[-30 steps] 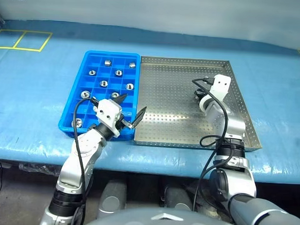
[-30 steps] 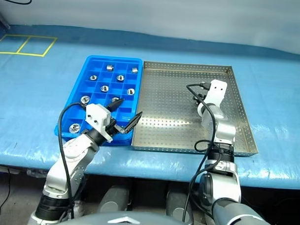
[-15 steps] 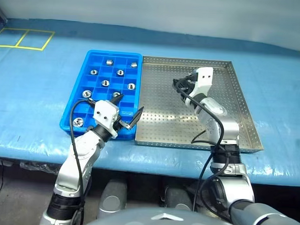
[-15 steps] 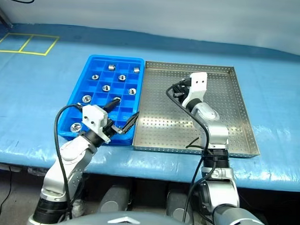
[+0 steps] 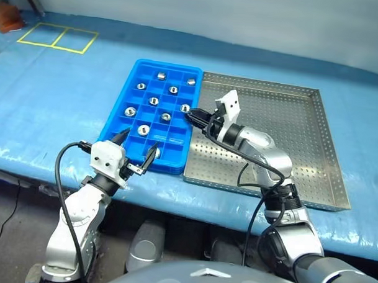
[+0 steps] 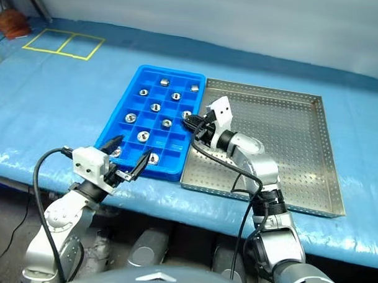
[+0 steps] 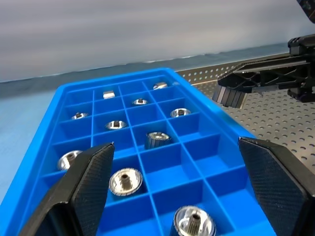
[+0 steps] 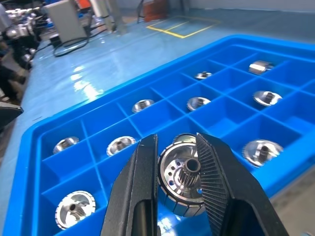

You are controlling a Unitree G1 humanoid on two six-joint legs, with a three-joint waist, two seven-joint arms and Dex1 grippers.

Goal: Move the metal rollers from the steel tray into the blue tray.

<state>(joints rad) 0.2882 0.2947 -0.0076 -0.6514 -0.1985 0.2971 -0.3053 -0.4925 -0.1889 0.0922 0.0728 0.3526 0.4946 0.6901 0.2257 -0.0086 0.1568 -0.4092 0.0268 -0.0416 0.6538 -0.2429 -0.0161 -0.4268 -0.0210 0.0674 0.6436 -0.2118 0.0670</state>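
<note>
The steel tray lay bare across its perforated floor. The right gripper, clamped on a roller, hung over the blue tray's right edge; the spread left gripper blocked its near end.

Both arms are built of rounded silver-grey metal segments joined by black ribbed collars. A thin black cable loops loosely off each forearm and runs up to the wrist. Each wrist carries a blocky white housing, and from it spring two black fingers. The left gripper has long, tapering, pointed fingers with a matte, finely grained surface. The right gripper has narrower black fingers whose inner pads are finely ridged, with smooth outer faces.
</note>
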